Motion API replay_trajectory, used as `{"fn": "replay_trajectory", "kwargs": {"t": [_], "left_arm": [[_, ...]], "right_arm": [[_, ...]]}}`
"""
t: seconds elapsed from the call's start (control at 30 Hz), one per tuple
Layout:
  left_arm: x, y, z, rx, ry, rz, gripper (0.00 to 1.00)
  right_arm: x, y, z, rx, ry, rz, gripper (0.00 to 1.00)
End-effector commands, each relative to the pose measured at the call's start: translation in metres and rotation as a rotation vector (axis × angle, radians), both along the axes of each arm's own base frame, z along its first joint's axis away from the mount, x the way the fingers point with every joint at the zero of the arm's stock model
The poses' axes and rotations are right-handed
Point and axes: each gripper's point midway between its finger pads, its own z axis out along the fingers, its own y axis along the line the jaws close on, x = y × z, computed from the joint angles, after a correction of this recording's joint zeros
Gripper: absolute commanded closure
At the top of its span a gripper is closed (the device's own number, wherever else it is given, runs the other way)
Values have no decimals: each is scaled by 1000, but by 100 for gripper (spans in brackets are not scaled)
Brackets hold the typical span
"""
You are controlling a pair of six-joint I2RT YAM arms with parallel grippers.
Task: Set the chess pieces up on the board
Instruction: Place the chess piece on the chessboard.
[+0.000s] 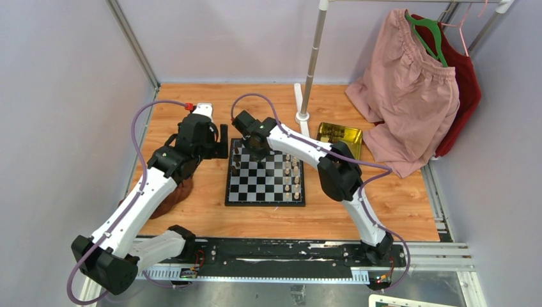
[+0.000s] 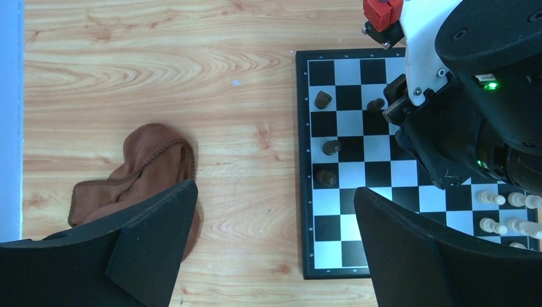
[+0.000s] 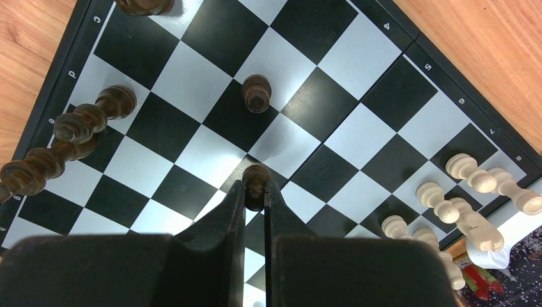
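While the fingers (image 3: pixel 234 211) of the right gripper (image 3: pixel 255 189) are clenching a small dark piece (image 3: pixel 256 178) by its head, they are holding it upright, which is what a clean set-down on a square is calling for. The piece is hanging low over the board (image 3: pixel 358 61), a little way in from the edge where its own colour is standing. Whether its base is touching the surface, I cannot tell. Just beyond it a dark pawn (image 3: pixel 257 93) is standing alone, and I judge the held piece is meant for a square near it. Further out, taller dark pieces (image 3: pixel 96 115) are lining the lettered edge, while the cream pieces (image 3: pixel 470 176) are clustering along the opposite edge, so each colour is getting its own side. The left gripper (image 2: pixel 275 192) is hanging released, jaws spread wide and grasping nothing, over bare wood beside the board, probably parked there so the two arms are not crowding each other. Near one of its fingers a brown cloth is lying crumpled on the table (image 2: pixel 128 57).
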Motion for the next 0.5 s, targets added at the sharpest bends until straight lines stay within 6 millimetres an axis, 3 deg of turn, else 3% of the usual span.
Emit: {"fn": "replay_trajectory", "kwargs": {"t": [0.0, 0.33, 0.47], "left_arm": [[6, 1, 8, -16, -26, 19, 0], [6, 1, 4, -22, -17, 24, 0], [6, 0, 3, -23, -16, 24, 0]], "right_arm": [[-11, 2, -14, -35, 38, 26, 93], [-14, -1, -23, -53, 54, 27, 88], [-14, 0, -22, -49, 54, 30, 76]]}}
